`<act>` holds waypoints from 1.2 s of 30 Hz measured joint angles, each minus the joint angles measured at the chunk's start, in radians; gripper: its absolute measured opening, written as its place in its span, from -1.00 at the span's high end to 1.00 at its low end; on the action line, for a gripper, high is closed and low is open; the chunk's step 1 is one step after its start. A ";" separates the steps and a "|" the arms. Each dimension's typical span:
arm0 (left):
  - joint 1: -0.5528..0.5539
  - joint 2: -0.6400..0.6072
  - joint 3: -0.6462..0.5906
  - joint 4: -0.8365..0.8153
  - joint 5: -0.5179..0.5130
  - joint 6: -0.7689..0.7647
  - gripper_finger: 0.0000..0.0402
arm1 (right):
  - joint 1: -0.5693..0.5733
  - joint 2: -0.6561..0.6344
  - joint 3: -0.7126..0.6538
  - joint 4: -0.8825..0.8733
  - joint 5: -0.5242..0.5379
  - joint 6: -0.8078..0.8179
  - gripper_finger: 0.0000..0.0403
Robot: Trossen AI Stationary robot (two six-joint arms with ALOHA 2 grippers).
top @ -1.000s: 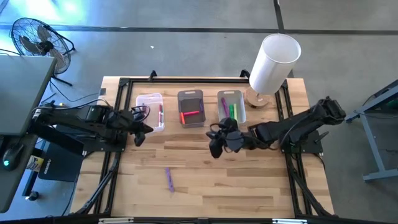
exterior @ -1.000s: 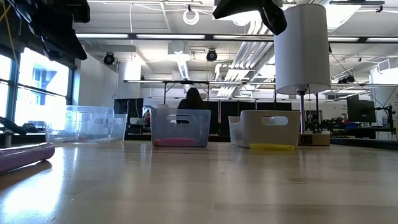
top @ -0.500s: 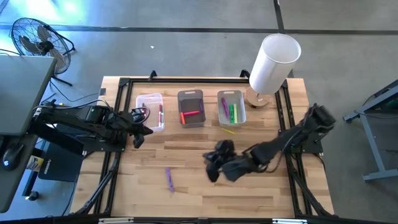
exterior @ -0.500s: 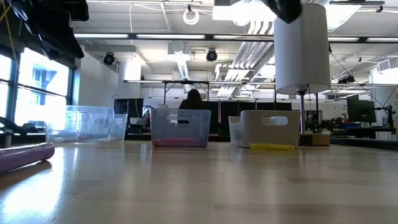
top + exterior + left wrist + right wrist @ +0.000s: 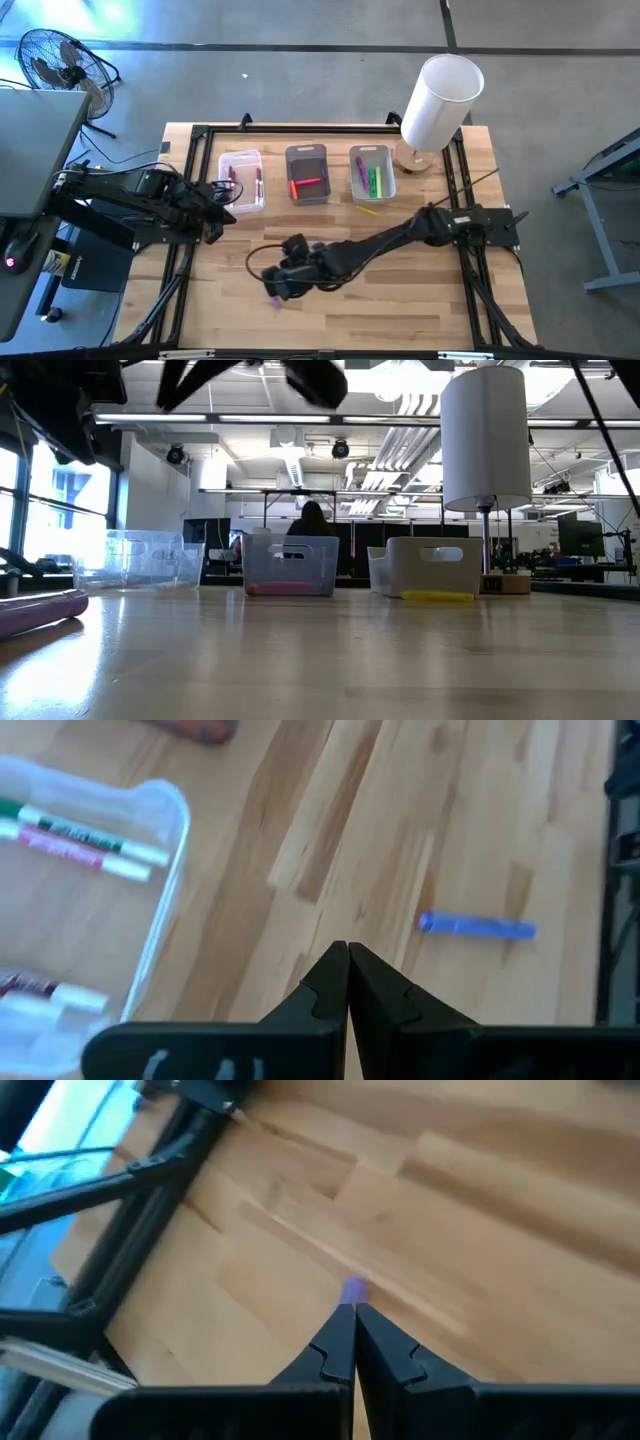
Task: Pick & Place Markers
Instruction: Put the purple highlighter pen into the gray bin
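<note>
Surface: light wooden butcher-block table (image 5: 400, 300) with a black metal frame around it, concrete floor all round.
Near edge: one loose purple marker (image 5: 272, 292) lying flat on the wood, also showing as a purple stick at the low view's left (image 5: 40, 610).
Right gripper (image 5: 280, 285): stretched way across the table, sitting right over that purple marker, fingers pinched shut, nothing in them as far as I can see. Its wrist camera shows a bit of purple (image 5: 353, 1289) just past the fingertips.
Left gripper (image 5: 222, 207): parked by the left side, just beside the clear bin, jaws closed and empty.
Clear plastic bin (image 5: 241, 178): a few white-barrelled markers inside.
Grey plastic bin (image 5: 306, 172): middle of the row, red marker (image 5: 305, 185) in it.
Third translucent bin (image 5: 371, 172): green and purple markers inside, with a yellow marker (image 5: 367, 210) on the table just in front of it.
Far corner: tall white cylinder lamp (image 5: 440, 100) on a wooden base.
Off the table: black floor fan (image 5: 55, 60).
</note>
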 joint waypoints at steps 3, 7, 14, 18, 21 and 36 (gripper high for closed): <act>0.000 -0.012 0.000 -0.050 0.000 0.017 0.99 | -0.009 -0.008 -0.133 0.198 -0.069 0.068 1.00; 0.000 -0.029 0.000 -0.088 0.002 0.021 0.99 | 0.000 -0.008 -0.221 0.237 -0.086 0.170 1.00; 0.000 -0.038 0.000 -0.090 0.005 0.022 0.99 | 0.040 -0.013 -0.271 0.145 -0.039 0.191 1.00; 0.000 -0.024 0.000 -0.081 0.008 0.025 0.99 | 0.076 -0.014 -0.276 -0.014 -0.007 0.187 1.00; 0.000 -0.014 0.000 -0.048 0.008 0.025 0.99 | 0.102 -0.018 -0.276 -0.119 -0.007 0.183 1.00; -0.002 0.369 0.074 0.261 -0.040 -0.159 1.00 | 0.162 -0.724 -1.326 0.419 0.037 0.101 1.00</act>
